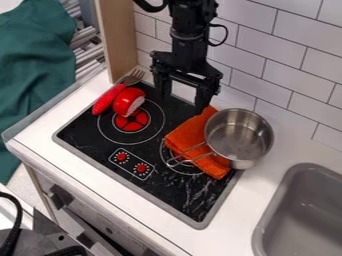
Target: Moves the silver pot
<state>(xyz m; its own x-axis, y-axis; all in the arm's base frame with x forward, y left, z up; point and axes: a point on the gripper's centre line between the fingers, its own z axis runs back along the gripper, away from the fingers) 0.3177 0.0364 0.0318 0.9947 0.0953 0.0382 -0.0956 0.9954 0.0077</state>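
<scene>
Black cable (18, 212) and grey gear (37, 240) sit at lower left, well apart from the claw (182, 104), on the camera side. Claw is released, fingers spread, nothing between them, hanging over the back of the stove top (157, 192). Silver pot (239, 137) is upright, just right of the claw in view and a bit nearer the camera, partly on an orange cloth (189, 131); its wire handle (190, 154) points left and toward the camera. Left of the claw: red round food piece (127, 102) with a pale cut face, beside a fork (107, 100) with a red handle. Two red knobs (141, 168) are camera-side of the claw. Grey sink (280, 210) is well apart, lower right of the claw. Behind the claw, white tile wall (267, 55); wood panel (117, 37) left of it, green fabric (33, 75) farther left.
</scene>
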